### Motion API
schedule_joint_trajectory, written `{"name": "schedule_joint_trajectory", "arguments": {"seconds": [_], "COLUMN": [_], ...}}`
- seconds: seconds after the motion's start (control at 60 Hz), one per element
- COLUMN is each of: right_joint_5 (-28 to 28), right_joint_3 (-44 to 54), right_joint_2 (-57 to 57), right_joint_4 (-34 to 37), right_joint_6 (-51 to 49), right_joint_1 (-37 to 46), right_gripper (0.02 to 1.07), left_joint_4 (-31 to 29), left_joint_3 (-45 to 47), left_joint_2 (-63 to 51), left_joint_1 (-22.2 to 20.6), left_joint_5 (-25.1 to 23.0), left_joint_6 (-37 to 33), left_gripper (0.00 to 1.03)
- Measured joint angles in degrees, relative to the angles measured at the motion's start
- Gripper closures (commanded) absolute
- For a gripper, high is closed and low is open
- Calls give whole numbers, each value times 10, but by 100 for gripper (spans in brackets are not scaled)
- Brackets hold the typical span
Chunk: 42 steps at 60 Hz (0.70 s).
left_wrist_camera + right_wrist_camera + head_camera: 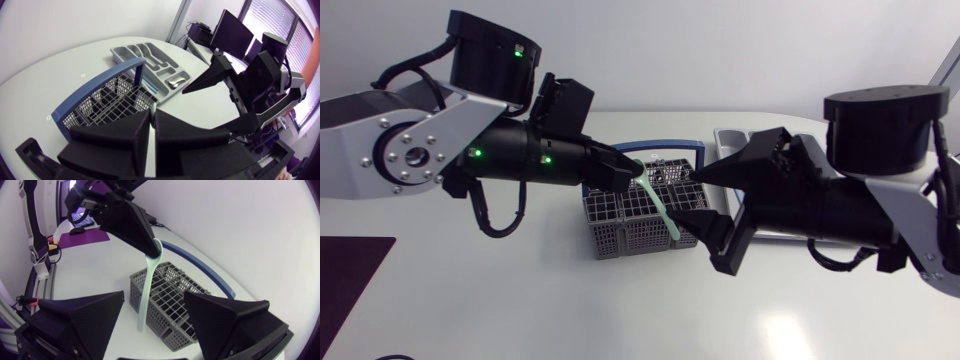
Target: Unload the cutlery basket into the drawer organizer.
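White tabletop (520, 310) runs under both arms, smooth and glossy, with a dark purple mat (350, 285) at its near left corner. The grey wire cutlery basket (620, 228), with its blue hoop handle (97, 87), stands at the middle. The grey drawer organizer (131, 51) lies just beyond it toward the right arm's side.

The left gripper (632, 172) hangs over the basket with its fingers pressed together on one end of a pale green utensil (145, 292). The piece slants down from that grip, across the basket's top, toward the right arm. It is a spoon, since its bowl shows at the grip. The right gripper (155, 322) sits just beside the basket, spread wide and holding nothing, with the utensil's free end between its fingers but touching neither.

I judge the task partly done. A few pieces already rest in the organizer, shiny metal spoons in one compartment and blue utensils in another. The green utensil is out of the basket, or nearly so, and not yet in the tray. The basket cells that show look empty, though several are hidden behind the arms. What is left appears to be passing or carrying this piece across to a slot.
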<state>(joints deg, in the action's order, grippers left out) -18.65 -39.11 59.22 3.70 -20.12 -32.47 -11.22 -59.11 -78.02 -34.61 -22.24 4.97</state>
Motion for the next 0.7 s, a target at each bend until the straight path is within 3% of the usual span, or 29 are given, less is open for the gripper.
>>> {"name": "schedule_joint_trajectory", "arguments": {"seconds": [0.217,0.7], "right_joint_5": [33,150], "right_joint_3": [-31,-33], "right_joint_2": [64,91], "right_joint_4": [-19,-67], "right_joint_6": [6,19], "right_joint_1": [-20,-61], "right_gripper": [47,65], "left_joint_4": [7,8], "left_joint_3": [-19,-24], "left_joint_2": [-17,-25], "left_joint_1": [-15,-25], "left_joint_5": [19,63], "left_joint_6": [0,3], "left_gripper": [91,91]}}
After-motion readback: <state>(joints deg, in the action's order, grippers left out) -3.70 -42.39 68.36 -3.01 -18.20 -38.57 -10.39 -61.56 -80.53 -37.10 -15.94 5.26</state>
